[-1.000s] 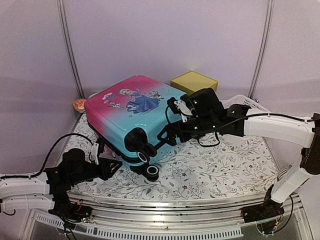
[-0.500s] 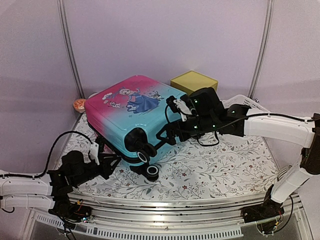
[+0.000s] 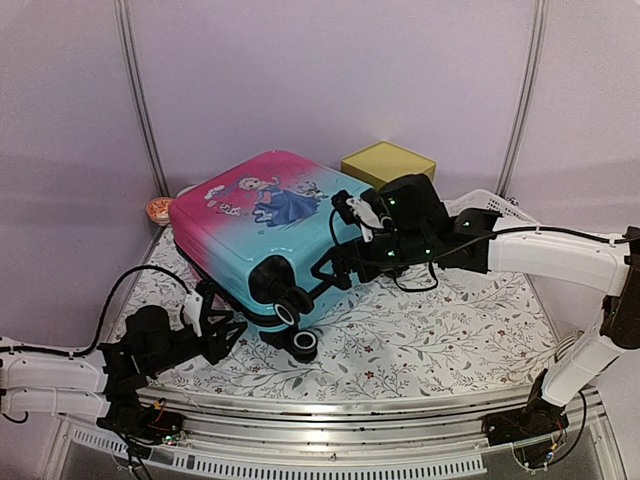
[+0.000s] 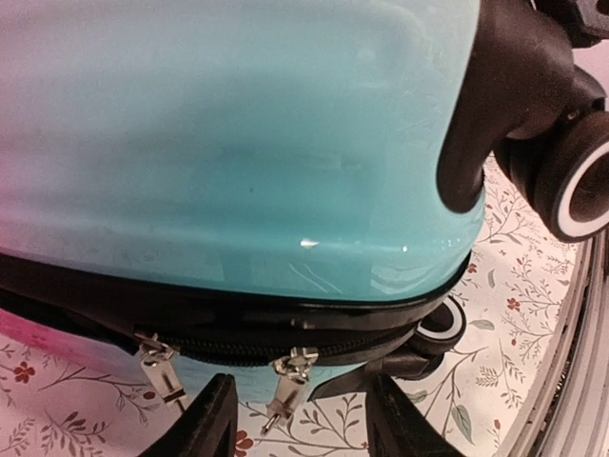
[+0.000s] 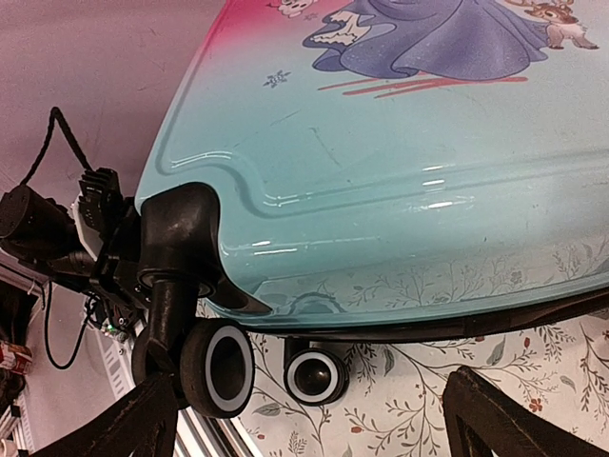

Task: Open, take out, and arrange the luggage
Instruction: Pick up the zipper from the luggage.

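Note:
The luggage [image 3: 262, 222], a turquoise-to-pink hard shell with a cartoon girl print, lies flat on the floral table with its black wheels [image 3: 295, 315] toward me. In the left wrist view its black zipper band [image 4: 228, 343] runs across. Two metal zipper pulls hang from the band, one [image 4: 285, 386] between my left gripper's fingers and one [image 4: 160, 369] further left. My left gripper [image 4: 303, 427] is open and low at the luggage's near-left edge [image 3: 228, 330], touching neither pull. My right gripper [image 5: 314, 428] stands wide open at the turquoise end [image 3: 335, 262], its fingers to the right of the wheels [image 5: 219, 367].
A yellow-topped box [image 3: 388, 163] stands behind the luggage. A white mesh basket [image 3: 495, 205] sits at the back right under the right arm. A small orange round thing [image 3: 158, 210] lies at the back left. A metal rail [image 3: 350, 415] runs along the table's near edge.
My left gripper's jaws have spread wider and it has shifted slightly beside the luggage's near-left edge. The right arm and the luggage have not moved.

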